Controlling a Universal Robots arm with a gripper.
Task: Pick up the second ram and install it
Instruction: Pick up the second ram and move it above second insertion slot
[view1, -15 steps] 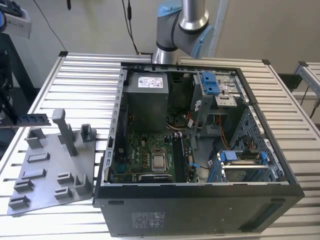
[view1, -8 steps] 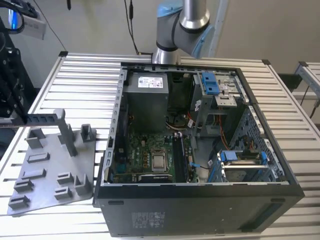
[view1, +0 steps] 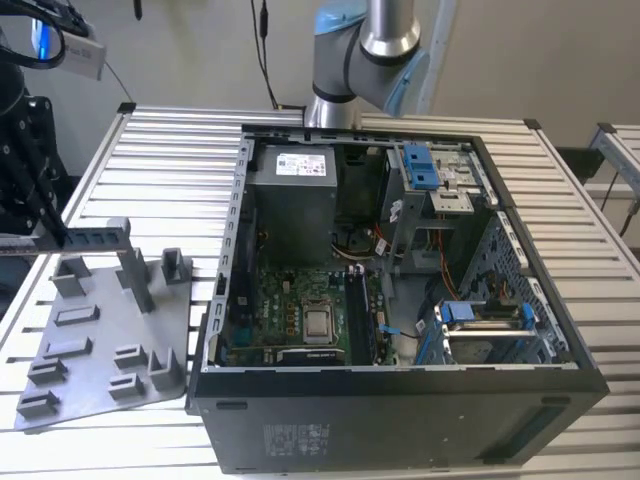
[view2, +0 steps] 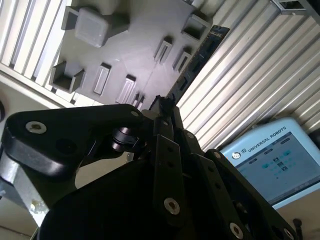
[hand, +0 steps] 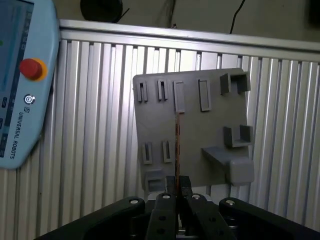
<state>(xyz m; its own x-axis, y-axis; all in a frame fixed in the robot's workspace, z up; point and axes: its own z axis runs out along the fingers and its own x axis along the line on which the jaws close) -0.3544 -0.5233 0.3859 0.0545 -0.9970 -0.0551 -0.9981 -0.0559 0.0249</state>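
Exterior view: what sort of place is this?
Probably a robotics lab bench for computer assembly: an open computer case lies on a slatted metal table, a robot arm stands beyond it, and the tool grips the second ram over a grey tray.

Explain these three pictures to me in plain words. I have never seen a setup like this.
The machine is a robot arm. Its end carries a gripper, which is a clamp for holding things.

The exterior view comes from a camera standing off the arm. It shows a slatted metal table with an open computer case on it. Toward the exterior view's left lies a grey moulded tray.

Both wrist views come from cameras riding on the arm, looking past the gripper at the tray. The gripper is shut on the second ram, a thin memory stick. The first wrist view sees it edge-on as a thin line, and the second wrist view sees it at a slant.

The light blue device with a red button is a control panel for the arm.
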